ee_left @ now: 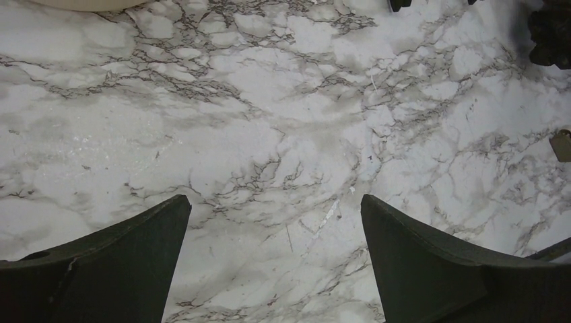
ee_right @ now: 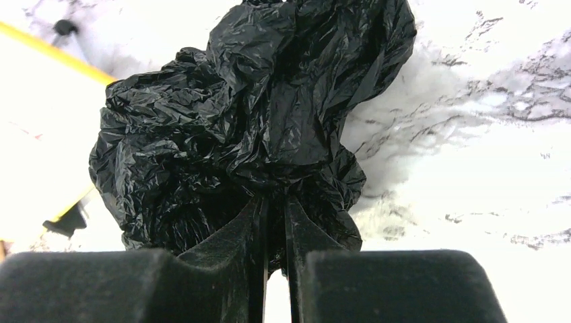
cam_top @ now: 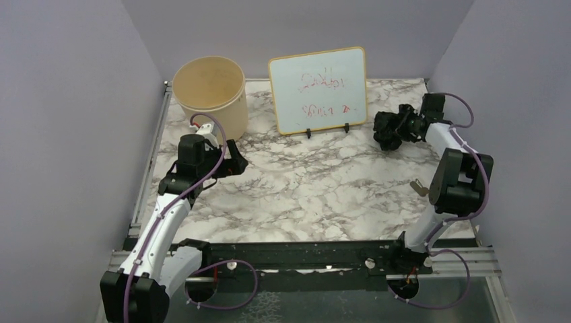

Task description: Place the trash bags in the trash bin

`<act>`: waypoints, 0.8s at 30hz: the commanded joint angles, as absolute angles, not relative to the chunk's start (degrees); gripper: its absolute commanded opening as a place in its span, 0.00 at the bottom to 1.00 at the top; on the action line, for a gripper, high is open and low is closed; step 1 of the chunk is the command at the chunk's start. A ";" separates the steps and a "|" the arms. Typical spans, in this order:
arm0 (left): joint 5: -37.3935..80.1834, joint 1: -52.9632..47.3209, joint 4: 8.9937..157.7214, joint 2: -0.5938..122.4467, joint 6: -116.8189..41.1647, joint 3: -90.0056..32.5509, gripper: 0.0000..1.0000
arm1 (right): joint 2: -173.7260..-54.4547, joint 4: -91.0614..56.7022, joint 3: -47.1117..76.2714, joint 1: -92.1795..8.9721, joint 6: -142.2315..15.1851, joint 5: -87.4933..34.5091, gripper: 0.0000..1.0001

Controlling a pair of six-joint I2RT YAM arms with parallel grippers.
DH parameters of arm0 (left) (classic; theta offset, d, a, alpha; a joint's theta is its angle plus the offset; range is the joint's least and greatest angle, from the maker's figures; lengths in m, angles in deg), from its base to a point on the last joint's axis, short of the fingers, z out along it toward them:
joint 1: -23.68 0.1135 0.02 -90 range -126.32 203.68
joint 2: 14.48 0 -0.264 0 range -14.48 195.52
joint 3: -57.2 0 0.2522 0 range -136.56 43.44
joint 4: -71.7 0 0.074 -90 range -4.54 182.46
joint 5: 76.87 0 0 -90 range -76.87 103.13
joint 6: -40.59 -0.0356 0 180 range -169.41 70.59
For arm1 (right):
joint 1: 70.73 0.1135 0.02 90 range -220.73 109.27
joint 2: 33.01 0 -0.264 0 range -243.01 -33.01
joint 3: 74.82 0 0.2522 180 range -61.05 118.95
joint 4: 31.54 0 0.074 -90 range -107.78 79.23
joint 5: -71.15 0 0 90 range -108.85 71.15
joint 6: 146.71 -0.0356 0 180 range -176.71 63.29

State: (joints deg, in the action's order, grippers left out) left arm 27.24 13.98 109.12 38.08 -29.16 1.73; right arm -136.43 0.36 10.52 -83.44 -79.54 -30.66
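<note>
We judge the task barely begun: nothing is in the bin yet, as far as the top view shows its inside. The right tool [ee_right: 275, 202] has its two fingers pinched almost together on a fold of the crinkly, glossy black plastic trash bag [ee_right: 236, 121]. The rest of the bag bunches up just ahead of and above the fingertips. What is left is the whole carry and the drop. The cream plastic cylindrical trash bin [cam_top: 229, 114] stands well apart from this tool, far off to its left. The white whiteboard with red writing [cam_top: 318, 97] stands between them.

The right arm reaches forward with its elbow folded high and its wrist turned towards the whiteboard. The bag hangs off the tool's front; we cannot quite tell whether its lowest folds touch the grey-veined marble worktop [cam_top: 303, 195].

The left tool [ee_left: 275, 202] holds nothing. Its fingers are spread wide and point down over bare worktop, with the bin's wall just beyond them. That arm is bent low, its forearm angled towards the bin.
</note>
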 commanded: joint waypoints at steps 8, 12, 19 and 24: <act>27.74 14.19 107.41 38.40 -29.98 1.91 0.99 | -120.23 -2.93 -0.61 -83.52 -79.80 -33.21 0.10; 28.70 14.19 107.02 38.84 -30.07 2.03 0.99 | -115.59 -8.15 -8.25 -83.37 -82.89 -44.25 0.10; 37.48 13.86 103.66 40.44 -30.51 2.89 0.99 | -116.63 -5.03 -13.59 -66.61 -81.36 -53.06 0.10; 40.02 10.05 102.14 40.79 -30.38 3.38 0.99 | -109.98 -11.84 -24.07 -52.42 -87.20 -45.73 0.28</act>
